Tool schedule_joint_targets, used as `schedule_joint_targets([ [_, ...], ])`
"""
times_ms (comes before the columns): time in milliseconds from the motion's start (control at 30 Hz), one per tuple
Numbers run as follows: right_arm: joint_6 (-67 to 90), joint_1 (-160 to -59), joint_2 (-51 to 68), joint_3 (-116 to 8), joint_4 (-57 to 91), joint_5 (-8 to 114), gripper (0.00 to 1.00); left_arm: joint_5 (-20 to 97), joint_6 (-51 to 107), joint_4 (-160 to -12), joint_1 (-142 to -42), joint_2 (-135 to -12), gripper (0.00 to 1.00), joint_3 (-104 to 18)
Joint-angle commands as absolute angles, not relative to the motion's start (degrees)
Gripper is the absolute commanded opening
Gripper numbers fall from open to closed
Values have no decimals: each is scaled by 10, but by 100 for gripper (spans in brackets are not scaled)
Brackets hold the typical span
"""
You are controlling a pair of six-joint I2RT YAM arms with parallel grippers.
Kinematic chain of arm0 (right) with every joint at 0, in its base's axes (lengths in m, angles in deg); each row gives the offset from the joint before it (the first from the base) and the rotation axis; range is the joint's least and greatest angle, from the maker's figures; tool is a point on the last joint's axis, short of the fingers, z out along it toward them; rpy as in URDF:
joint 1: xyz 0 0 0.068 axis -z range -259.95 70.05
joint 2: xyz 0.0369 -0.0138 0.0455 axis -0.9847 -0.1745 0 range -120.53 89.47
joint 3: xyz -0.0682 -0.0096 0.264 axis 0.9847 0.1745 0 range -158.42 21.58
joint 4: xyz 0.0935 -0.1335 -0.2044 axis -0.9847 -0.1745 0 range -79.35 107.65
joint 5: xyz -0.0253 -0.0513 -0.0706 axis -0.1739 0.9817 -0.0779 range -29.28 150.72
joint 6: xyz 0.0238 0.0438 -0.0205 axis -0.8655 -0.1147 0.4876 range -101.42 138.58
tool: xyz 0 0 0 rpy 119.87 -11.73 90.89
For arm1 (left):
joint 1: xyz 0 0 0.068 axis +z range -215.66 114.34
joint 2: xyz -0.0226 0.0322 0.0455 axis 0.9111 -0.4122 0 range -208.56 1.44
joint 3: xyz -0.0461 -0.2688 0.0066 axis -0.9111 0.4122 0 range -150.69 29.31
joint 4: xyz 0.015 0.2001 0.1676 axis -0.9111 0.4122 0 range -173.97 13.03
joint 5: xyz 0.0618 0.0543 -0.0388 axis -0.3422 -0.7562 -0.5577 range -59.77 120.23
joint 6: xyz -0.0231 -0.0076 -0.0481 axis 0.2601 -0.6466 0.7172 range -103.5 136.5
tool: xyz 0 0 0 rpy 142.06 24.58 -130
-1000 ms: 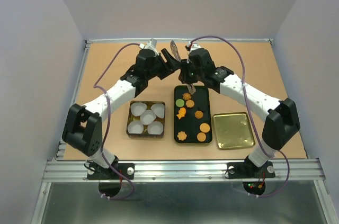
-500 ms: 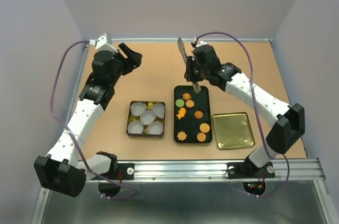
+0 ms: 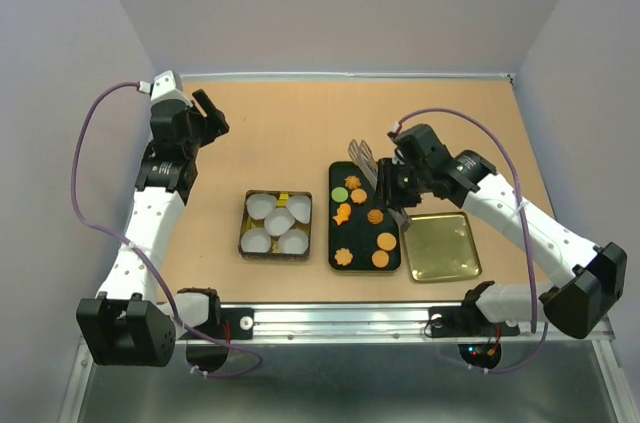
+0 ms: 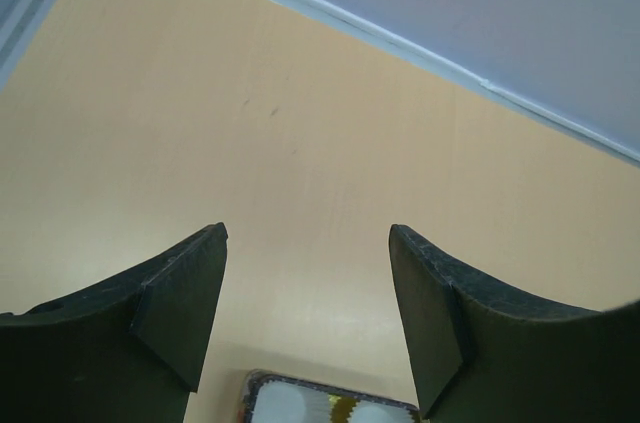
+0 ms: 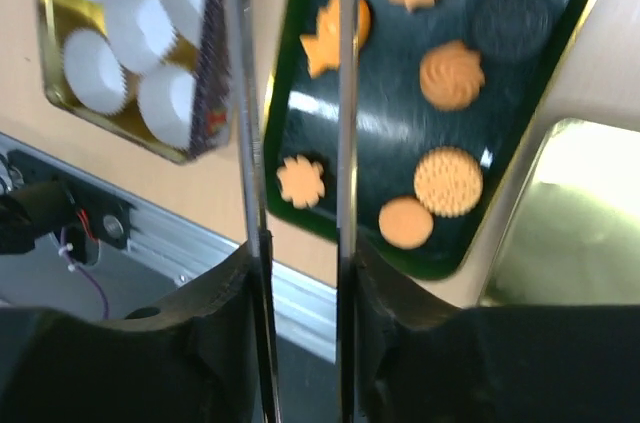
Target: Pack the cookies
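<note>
Several cookies [image 3: 364, 218] lie on a black tray [image 3: 336, 243], mostly orange-brown with one green [image 3: 340, 193]. In the right wrist view I see the flower cookie [image 5: 301, 180], the swirl [image 5: 452, 75] and two round ones [image 5: 447, 181]. My right gripper [image 3: 397, 181] is shut on metal tongs [image 3: 361, 154], held above the tray's far right side. The tong blades [image 5: 341, 93] run up from the right gripper [image 5: 300, 263]. My left gripper [image 3: 211, 112] is open and empty over bare table at the far left, and it also shows in the left wrist view [image 4: 305, 273].
A tin [image 3: 243, 233] with several white paper cups [image 3: 276, 224] sits left of the tray; its edge shows in the left wrist view [image 4: 330, 409]. A gold lid [image 3: 440, 246] lies right of the tray. Walls ring the table.
My left arm has swung from the table's centre out to the far left. My right gripper has come nearer with the tongs, from the tray's far end to its right side.
</note>
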State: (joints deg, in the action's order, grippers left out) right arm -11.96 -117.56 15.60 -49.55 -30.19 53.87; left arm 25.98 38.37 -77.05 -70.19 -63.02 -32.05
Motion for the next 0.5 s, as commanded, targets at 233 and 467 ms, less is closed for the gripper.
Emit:
schedule_joint_targets([
  [233,-173,-1179,191,-412,-368,516,50,288,327,-807,-667,-602,77,-254],
  [467,-165,-1180,144,-394,-346,537,52,279,319,-823,-664,-593,77,-221],
])
